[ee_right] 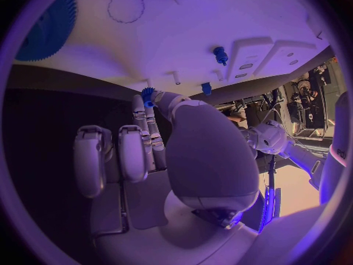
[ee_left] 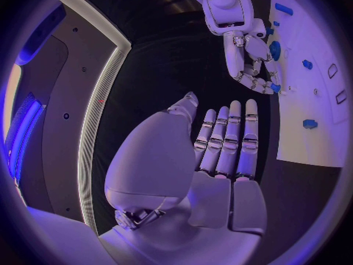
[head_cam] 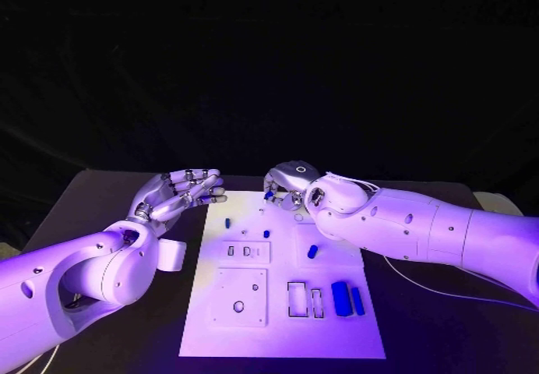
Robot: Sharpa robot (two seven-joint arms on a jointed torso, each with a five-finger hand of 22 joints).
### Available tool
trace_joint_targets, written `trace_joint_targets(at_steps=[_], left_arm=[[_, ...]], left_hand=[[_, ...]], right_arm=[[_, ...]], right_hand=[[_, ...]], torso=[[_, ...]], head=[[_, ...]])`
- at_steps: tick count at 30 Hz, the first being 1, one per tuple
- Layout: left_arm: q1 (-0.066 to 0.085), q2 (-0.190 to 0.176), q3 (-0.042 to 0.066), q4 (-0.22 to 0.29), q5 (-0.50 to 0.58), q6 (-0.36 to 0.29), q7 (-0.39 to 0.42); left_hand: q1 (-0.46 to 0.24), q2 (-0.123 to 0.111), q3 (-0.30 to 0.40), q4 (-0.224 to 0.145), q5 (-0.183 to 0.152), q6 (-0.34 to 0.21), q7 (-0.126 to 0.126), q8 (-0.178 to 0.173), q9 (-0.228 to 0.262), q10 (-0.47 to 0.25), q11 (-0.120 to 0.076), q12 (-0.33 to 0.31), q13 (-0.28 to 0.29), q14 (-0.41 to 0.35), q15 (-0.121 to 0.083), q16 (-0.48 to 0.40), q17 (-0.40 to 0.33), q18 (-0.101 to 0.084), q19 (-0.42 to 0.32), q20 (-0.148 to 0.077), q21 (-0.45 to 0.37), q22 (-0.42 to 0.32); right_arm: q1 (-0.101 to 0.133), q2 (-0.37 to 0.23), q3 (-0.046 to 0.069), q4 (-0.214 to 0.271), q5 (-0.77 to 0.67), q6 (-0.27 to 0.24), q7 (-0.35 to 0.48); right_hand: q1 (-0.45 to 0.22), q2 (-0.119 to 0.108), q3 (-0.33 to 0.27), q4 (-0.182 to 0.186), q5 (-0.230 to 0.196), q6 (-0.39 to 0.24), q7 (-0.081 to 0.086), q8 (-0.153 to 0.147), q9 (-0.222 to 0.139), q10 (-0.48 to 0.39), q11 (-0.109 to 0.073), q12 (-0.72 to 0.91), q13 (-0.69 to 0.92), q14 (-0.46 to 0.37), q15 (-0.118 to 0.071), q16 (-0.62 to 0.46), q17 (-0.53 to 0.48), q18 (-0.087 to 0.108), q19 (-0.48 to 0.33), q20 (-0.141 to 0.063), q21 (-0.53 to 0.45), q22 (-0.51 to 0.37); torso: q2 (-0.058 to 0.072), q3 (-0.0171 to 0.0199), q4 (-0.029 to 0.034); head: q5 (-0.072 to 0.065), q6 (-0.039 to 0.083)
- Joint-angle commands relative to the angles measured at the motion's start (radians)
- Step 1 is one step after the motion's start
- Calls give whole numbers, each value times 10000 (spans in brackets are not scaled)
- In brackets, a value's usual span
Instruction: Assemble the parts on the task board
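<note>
White board: the task board point(head_cam: 281, 327) lies flat on the black tabletop point(head_cam: 101, 195), its far edge just below both hands.
Right hand: the right hand point(head_cam: 287, 185) hovers over the board's far edge, fingers curled in, pinching a small blue gear-like part point(ee_right: 147, 93) at its fingertips; I judge it is carried this way so the toothed end stays free to go onto a post.
Held part, other views: the same blue piece point(ee_left: 275, 88) peeks out at the tips of that hand.
Left hand: the left hand point(head_cam: 180, 195) hangs just beside the board's far left corner, fingers straight and together, palm bare, holding nothing; probably parked there to stay clear.
Parts below the right hand: a small blue peg point(head_cam: 266, 232) and another blue piece point(head_cam: 312, 251) sit on the board, nearer the robot than the hand.
Parts further off: two long blue bars point(head_cam: 347, 299) lie side by side, well apart from both hands.
Large gear: a big blue toothed wheel point(ee_right: 47, 26) rests on the board to the right of the right hand's fingertips.
</note>
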Motion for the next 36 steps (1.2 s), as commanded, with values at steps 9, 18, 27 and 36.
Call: trace_joint_targets(at_steps=[9, 18, 27, 36], left_arm=[[18, 31, 11, 17, 13, 203, 38], [19, 38, 11, 3, 13, 202, 32], [21, 51, 11, -9, 13, 205, 22], [27, 58, 11, -18, 13, 219, -3]], left_hand=[[-39, -31, 73, 20, 3, 74, 349, -66, -19, 65, 6, -67, 10, 37, 6, -6, 16, 150, 79, -20, 8, -19], [-39, -31, 73, 20, 3, 74, 349, -66, -19, 65, 6, -67, 10, 37, 6, -6, 16, 150, 79, -20, 8, -19], [-39, -31, 73, 20, 3, 74, 349, -66, -19, 65, 6, -67, 10, 37, 6, -6, 16, 150, 79, -20, 8, -19], [-39, -31, 73, 20, 3, 74, 349, -66, -19, 65, 6, -67, 10, 37, 6, -6, 16, 150, 79, -20, 8, -19]], right_arm=[[-39, 156, -8, -197, -20, 277, 25], [-65, 271, -12, -277, -3, 248, 63], [-77, 385, -16, -384, 11, 291, 57], [-78, 500, -28, -625, 39, 394, -52]], right_hand=[[-140, -4, 83, -14, -76, -18, 44, 15, 25, 40, 39, -49, -13, 387, -40, 59, -20, -66, 29, 18, 24, 420], [-171, -12, 86, -15, -91, -29, 47, 14, 32, 34, 42, -51, -15, 383, -37, 56, -30, -66, 26, 21, 24, 421], [-325, -69, 122, -36, -173, -176, 94, -41, 54, -107, 85, -85, -46, 369, -4, 57, -61, -55, -12, 47, -4, 382], [-745, -388, 172, -153, -709, -1223, 399, -683, -93, -1106, 382, -92, -198, 169, 245, -244, -677, 152, -597, 278, -597, -561]], torso=[[0, -6, -2], [8, -5, 2], [14, -10, -10], [17, -6, -5]], head=[[28, -15], [42, -19], [56, -12], [60, -4]])
